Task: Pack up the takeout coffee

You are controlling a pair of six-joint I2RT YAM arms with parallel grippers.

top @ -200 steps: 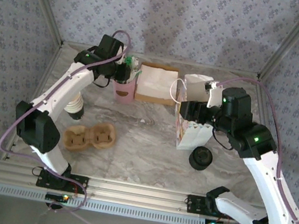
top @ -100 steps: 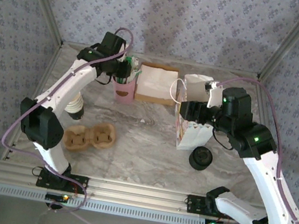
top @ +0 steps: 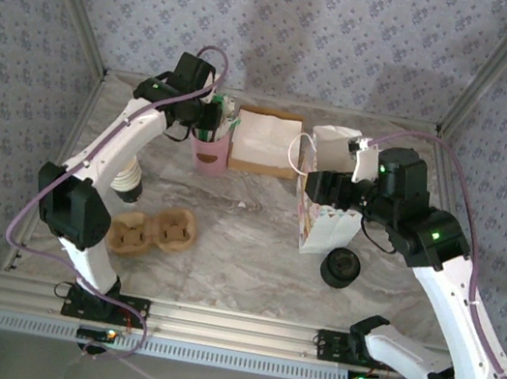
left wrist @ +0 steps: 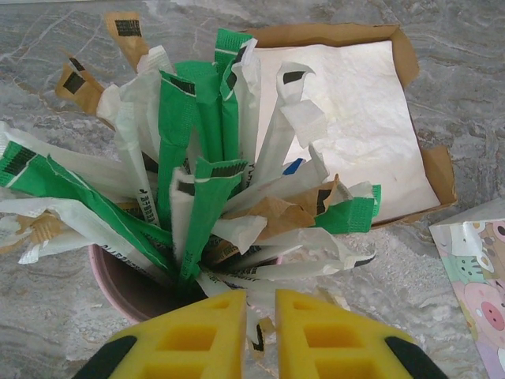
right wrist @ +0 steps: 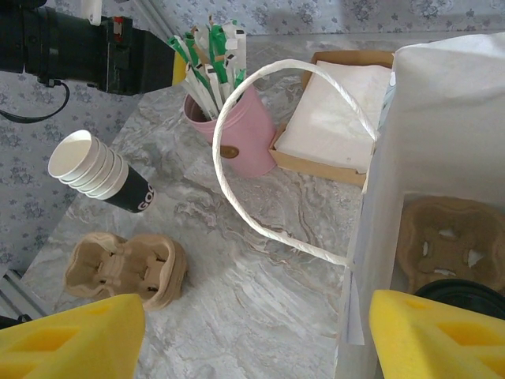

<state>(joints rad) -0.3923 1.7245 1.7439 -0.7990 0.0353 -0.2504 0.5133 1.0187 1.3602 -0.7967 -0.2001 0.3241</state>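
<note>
1. A squat black pile of spare lids (top: 340, 267) sits closest to the near edge, towards the right of the tabletop, just in front of the bag.
2. A brown pulp two-cup carrier lies on the near left of the tabletop.
3. A stack of lidless paper cups (right wrist: 91, 166) stands upright by the left edge, beyond the carrier.
4. A white paper bag (top: 327, 217) stands right of centre, mouth up, with its rope handle (right wrist: 237, 142) looping outward.
5. The right gripper (right wrist: 256, 332) is at the bag's mouth with its fingers spread wide, one outside the bag wall and one over the opening.
6. The takeout coffee (right wrist: 465, 289) is inside the bag. Its black lid shows low down beside a pulp carrier (right wrist: 454, 237).
7. A pink cup (top: 208, 154) holds green, white and brown packets (left wrist: 197, 158) left of centre, towards the far edge.
8. The left gripper (left wrist: 260, 316) is over that cup, its fingers almost together. A white packet end lies in the slit, but I cannot tell whether it is pinched.
9. A cardboard tray of white napkins (top: 264, 140) sits at the far edge, touching the pink cup's right side.
</note>
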